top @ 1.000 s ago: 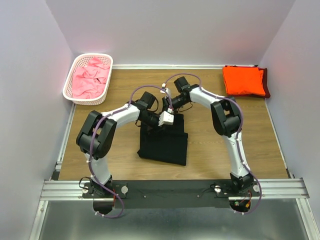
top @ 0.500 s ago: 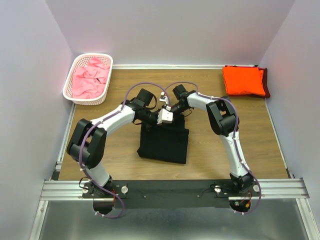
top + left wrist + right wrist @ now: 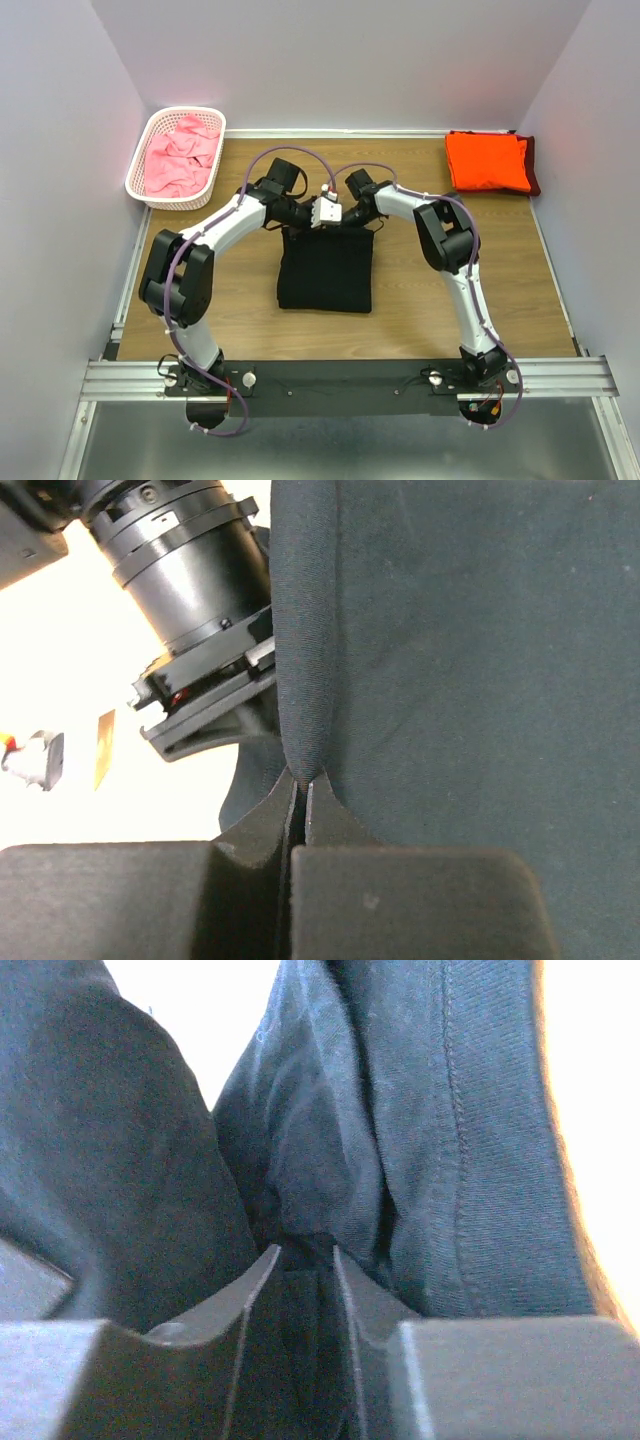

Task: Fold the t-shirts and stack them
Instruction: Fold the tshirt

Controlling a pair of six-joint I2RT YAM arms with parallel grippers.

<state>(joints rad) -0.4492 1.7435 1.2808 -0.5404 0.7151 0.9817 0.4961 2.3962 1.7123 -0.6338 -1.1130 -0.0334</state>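
The left gripper [image 3: 300, 785] is pinched tight on a thin ridge of the black soft cloth t-shirt [image 3: 325, 275], which lies half-folded to the right of the white plastic lattice basket [image 3: 168, 198]; the right gripper [image 3: 305, 1250] clamps bunched cloth between narrow jaws. That slim left bite could slip, and uneven pulls would skew the fold.

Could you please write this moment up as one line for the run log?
left claw: shut on black t-shirt | right claw: shut on black t-shirt | orange t-shirt: folded, far right
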